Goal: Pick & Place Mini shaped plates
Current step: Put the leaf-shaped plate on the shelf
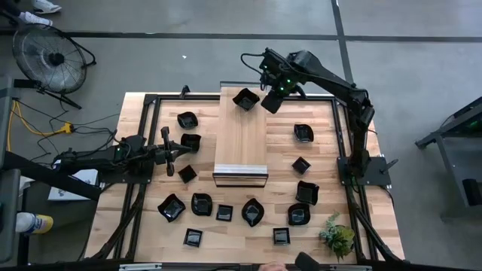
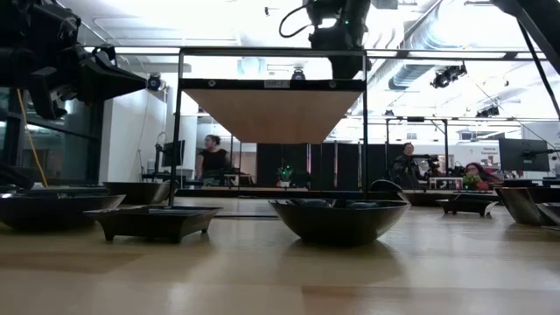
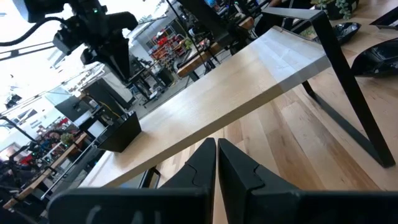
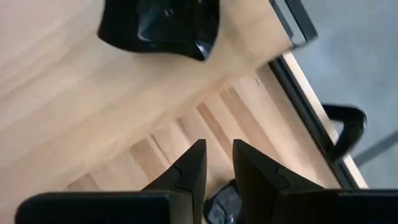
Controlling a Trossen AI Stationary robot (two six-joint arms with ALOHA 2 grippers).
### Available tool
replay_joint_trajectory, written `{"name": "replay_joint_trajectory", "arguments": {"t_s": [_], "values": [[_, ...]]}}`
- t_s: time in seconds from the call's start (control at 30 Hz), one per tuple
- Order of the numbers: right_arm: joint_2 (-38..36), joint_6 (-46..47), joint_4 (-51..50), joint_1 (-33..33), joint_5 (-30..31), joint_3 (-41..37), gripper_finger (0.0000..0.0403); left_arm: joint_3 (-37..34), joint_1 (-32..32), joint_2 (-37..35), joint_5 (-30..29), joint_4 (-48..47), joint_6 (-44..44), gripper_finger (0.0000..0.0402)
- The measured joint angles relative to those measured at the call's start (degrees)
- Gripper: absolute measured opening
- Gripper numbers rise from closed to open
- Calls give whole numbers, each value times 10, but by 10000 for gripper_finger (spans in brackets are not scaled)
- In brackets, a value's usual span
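Black mini plate (image 1: 245, 98) sits on raised wooden shelf (image 1: 241, 143), far end. R gripper (image 1: 271, 102) just beside it, fingers narrowly apart, empty. L gripper (image 1: 169, 151) closed, empty, left of shelf. Other plates (image 1: 252, 212) scattered on table (image 1: 143, 192).

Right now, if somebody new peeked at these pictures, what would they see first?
First, the raised wooden shelf in the table's middle, with one black plate alone at its far end. The right gripper hangs just beside that plate, fingers a little apart and empty. Many more black plates lie scattered on the table around the shelf, and the left gripper waits shut at the left.
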Motion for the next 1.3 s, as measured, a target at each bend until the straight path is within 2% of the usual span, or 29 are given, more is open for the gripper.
{"name": "replay_joint_trajectory", "arguments": {"t_s": [0.17,0.27,0.43,0.57,0.77,0.97,1.17,1.3], "values": [[-7,32,-41,10,37,0,74,0,0,0,0,0,0,12],[-34,58,-50,18,65,-37,74,0,0,0,0,0,0,12],[-127,104,2,36,87,-195,74,0,0,0,0,0,0,12],[-195,169,54,47,75,-326,74,0,0,0,0,0,0,12],[-262,245,115,58,59,-464,74,0,0,0,0,0,0,12],[-268,273,153,65,52,-556,74,0,0,0,0,0,0,12],[-249,283,193,70,46,-613,75,0,0,0,0,0,0,12],[-234,255,211,72,45,-635,100,0,0,0,0,0,0,12]]}}
